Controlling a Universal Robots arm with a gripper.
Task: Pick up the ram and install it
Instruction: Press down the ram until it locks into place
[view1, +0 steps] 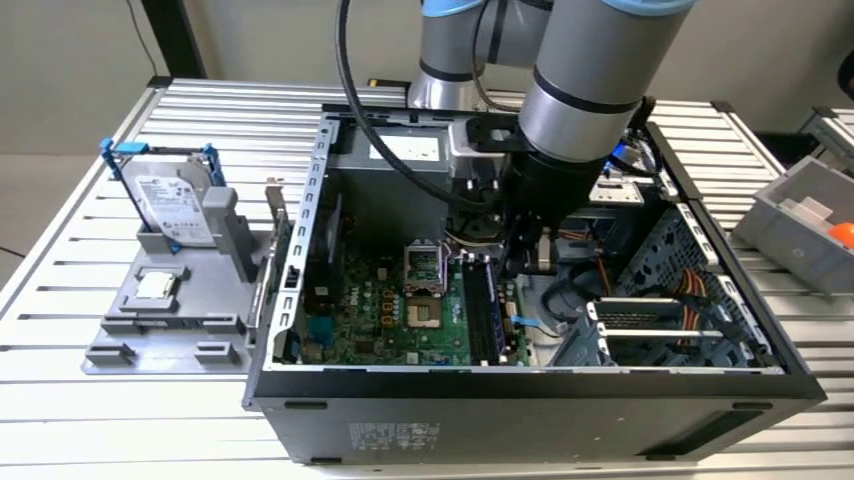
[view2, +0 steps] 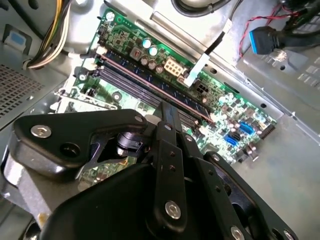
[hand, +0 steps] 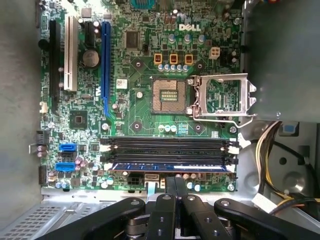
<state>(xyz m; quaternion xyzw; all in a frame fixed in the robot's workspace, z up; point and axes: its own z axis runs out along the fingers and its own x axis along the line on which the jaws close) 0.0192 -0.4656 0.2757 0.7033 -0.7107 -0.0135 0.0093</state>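
Slatted metal table (view1: 54, 400), open PC case (view1: 534, 395) lying on its side on it, arm reaching down into the case.

Gripper (hand: 175, 181): jaws pinched together, only a thin seam between the fingers (hand: 167, 186), nothing held between them. In second wrist view the gripper (view2: 168, 106) tip sits right at the mem slots; can't tell if it's touching the stick or just above.

Ram (hand: 172, 167): lying along the slot nearest the gripper, at the outer edge of the slot bank, bluish w/ a pale strip along it. White end latches (hand: 231, 148) at the slot ends. The other black slots (hand: 167, 148) beside it look unfilled. Second wrist view shows the ram (view2: 150, 79) as a long dark stick running diagonally past the fingertip.

Mobo (hand: 135, 65) green, flat on the case floor. CPU socket (hand: 169, 95) is bare, its metal retention frame (hand: 222, 97) flipped open just beside it. Blue expansion slot (hand: 105, 75) + white one (hand: 71, 52) farther out. Yellow/black cable bundle (hand: 265, 147) near the slot ends.

Outside the case, on the exterior view's left: grey fixture tray (view1: 134, 345), hard drive (view1: 174, 205) in a blue frame standing upright in it, small square silver chip (view1: 156, 285) lying flat below. Exterior view's right: grey bin (view1: 801, 200) w/ smth orange inside.
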